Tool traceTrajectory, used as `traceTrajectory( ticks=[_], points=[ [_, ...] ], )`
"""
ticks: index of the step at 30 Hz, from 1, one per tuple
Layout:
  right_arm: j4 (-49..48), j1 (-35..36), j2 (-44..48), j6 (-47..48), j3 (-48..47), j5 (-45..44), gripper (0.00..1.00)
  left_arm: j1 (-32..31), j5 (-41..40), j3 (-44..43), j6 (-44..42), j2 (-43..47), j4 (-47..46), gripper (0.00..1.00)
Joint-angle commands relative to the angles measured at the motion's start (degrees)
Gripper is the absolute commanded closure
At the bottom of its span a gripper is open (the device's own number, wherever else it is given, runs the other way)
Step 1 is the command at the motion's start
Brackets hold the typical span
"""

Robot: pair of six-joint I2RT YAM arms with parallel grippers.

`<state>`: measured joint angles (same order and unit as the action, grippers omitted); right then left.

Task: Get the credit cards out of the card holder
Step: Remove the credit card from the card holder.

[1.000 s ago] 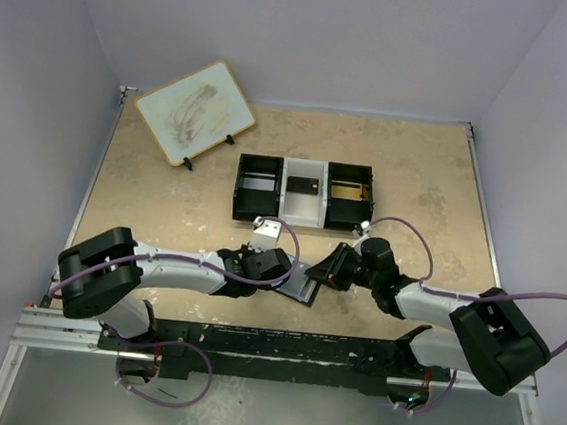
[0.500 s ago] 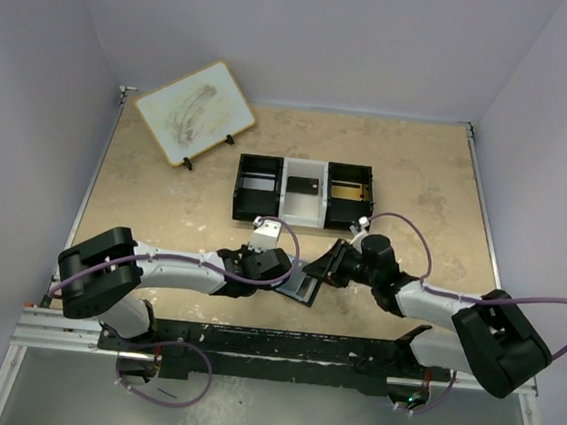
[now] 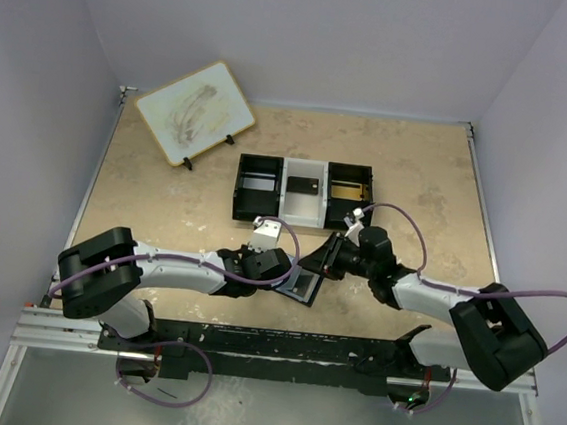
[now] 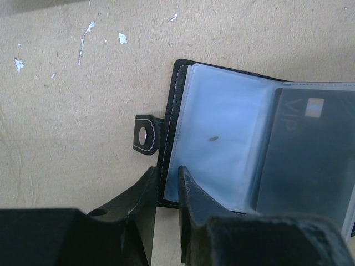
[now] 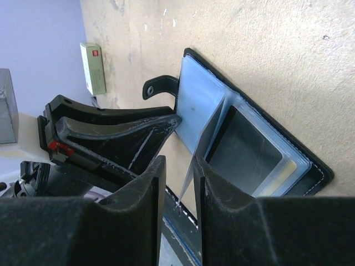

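Observation:
The card holder point(image 3: 304, 285) lies open on the table between both arms, its pale blue-grey sleeves point(image 4: 222, 138) facing up and its snap tab point(image 4: 145, 133) sticking out. A dark credit card point(image 4: 305, 155) sits inside a clear sleeve on the right half point(image 5: 247, 152). My left gripper point(image 4: 166, 173) is shut on the black cover's near left edge. My right gripper point(image 5: 178, 162) is open. The edge of a thin clear sleeve leaf stands up between its fingers, nearer the right one, with a gap still showing.
A black-and-white three-compartment tray point(image 3: 237, 183) stands behind the wallet, with a dark flat rectangle point(image 3: 302, 185) in its middle bay. A small white-and-red box point(image 3: 267, 229) lies by the left arm's elbow. A white board on a stand point(image 3: 194, 111) leans at the back left.
My right gripper has moved left and farther from the bases, onto the wallet's right side. The left arm has stayed in place, holding the cover.

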<state>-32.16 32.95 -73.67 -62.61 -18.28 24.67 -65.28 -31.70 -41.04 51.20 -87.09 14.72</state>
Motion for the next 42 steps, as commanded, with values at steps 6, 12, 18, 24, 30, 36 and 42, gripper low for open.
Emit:
traceTrajectory(
  ticks=[6, 12, 18, 24, 30, 36, 42],
  points=[
    [-1.6, 0.27, -3.1, 2.15, -5.03, 2.31, 0.7, -0.26, 3.76, -0.99, -0.19, 1.37, -1.89, 0.84],
    [-1.34, 1.37, -6.0, 2.53, -7.82, 2.09, 0.69, -0.34, 2.83, -0.48, 0.6, 2.65, -2.03, 0.84],
    [-0.79, 2.11, -10.41, 3.48, -10.1, 2.17, 0.69, -0.38, 0.58, 0.76, 2.26, 5.77, -0.43, 0.82],
    [0.38, 2.12, -10.94, 4.71, -11.38, 1.58, 0.69, -0.36, -1.49, 3.06, 3.79, 11.75, 1.26, 0.79],
    [5.35, 2.12, -6.94, 6.87, -10.32, -2.41, 0.69, -0.37, -2.02, 3.28, 3.31, 15.49, 0.21, 0.73],
    [4.05, 2.52, -8.86, 7.18, -7.93, -0.74, 0.7, -0.36, 2.69, 1.01, 0.06, 12.35, -4.43, 0.71],
    [4.57, 2.91, -10.69, 7.51, -7.43, -1.81, 0.71, -0.35, 5.57, 0.39, -1.4, 7.7, -7.41, 0.71]
  ],
)
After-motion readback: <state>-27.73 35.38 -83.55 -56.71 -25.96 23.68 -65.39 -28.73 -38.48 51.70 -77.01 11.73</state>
